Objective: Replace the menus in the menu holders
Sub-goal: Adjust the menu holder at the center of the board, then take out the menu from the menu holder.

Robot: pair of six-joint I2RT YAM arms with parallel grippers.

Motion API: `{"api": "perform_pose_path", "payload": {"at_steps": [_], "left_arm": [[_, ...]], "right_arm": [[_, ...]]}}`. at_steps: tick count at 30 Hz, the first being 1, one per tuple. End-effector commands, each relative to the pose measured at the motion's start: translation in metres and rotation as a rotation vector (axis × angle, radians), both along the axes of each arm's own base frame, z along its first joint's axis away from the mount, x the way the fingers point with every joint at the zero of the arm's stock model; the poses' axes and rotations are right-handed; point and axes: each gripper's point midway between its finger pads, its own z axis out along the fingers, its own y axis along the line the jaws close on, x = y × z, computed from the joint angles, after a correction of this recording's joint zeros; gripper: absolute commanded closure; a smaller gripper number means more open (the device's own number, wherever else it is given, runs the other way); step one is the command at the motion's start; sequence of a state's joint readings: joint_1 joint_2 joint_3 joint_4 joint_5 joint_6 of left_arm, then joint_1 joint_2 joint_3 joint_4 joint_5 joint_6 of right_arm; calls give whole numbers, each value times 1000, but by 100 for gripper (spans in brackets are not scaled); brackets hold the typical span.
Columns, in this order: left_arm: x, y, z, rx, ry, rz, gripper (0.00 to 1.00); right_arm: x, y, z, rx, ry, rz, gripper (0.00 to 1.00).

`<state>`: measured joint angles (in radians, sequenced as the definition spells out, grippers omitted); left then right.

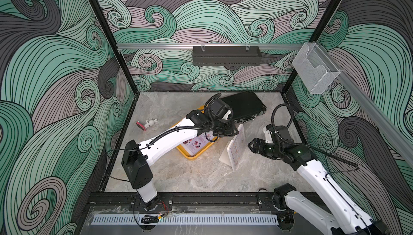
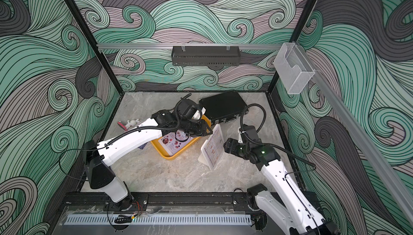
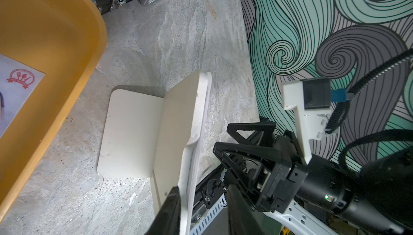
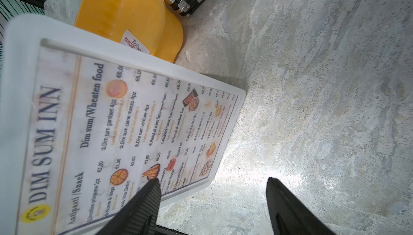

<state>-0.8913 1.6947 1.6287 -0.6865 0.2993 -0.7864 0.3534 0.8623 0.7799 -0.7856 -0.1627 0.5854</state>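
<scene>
The milky-white menu holder (image 1: 229, 153) (image 2: 204, 153) stands upright right of the table's middle, with the "DIM SUM INN" menu (image 4: 111, 133) (image 1: 238, 146) inside it. My left gripper (image 1: 233, 131) (image 3: 203, 188) straddles the holder's (image 3: 178, 115) top edge near a corner. One finger (image 3: 172, 202) rests on the holder's back, the other stands off its front, so the jaws are open. My right gripper (image 1: 249, 148) (image 4: 212, 179) hovers wide open in front of the holder's face, holding nothing. The "SPECIAL MENU" sheet (image 1: 194, 144) (image 3: 15, 93) lies in the yellow tray.
The yellow tray (image 1: 190, 156) sits just left of the holder. A black latched case (image 1: 245, 106) lies behind it. A small white figurine (image 1: 148, 123) lies at the far left. A black perforated rack (image 1: 226, 55) and a clear box (image 1: 315, 68) hang on the walls.
</scene>
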Motion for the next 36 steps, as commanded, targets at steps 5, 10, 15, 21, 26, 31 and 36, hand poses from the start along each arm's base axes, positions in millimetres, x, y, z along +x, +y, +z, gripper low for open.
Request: {"api": "perform_pose_path", "payload": {"at_steps": [5, 10, 15, 21, 26, 31, 36], "left_arm": [[-3, -8, -8, 69, -26, -45, 67], [-5, -15, -9, 65, -24, -69, 72], [-7, -19, -8, 54, -17, -83, 76], [-9, -22, -10, 55, -12, -93, 77], [-10, -22, -13, 67, -8, -100, 77], [-12, -23, -16, 78, -4, -113, 79], [-15, -28, -10, 54, -5, -128, 95]], "right_arm": [[-6, 0, -3, -3, 11, 27, 24], [-8, 1, -4, 2, 12, 33, 26], [-9, 2, -6, 6, 20, 41, 27], [-9, 4, -4, 10, 17, 49, 27], [-9, 5, -3, 14, 18, 54, 27], [-9, 6, -3, 17, 18, 61, 28], [-8, 8, -3, 24, 21, 70, 29]]}}
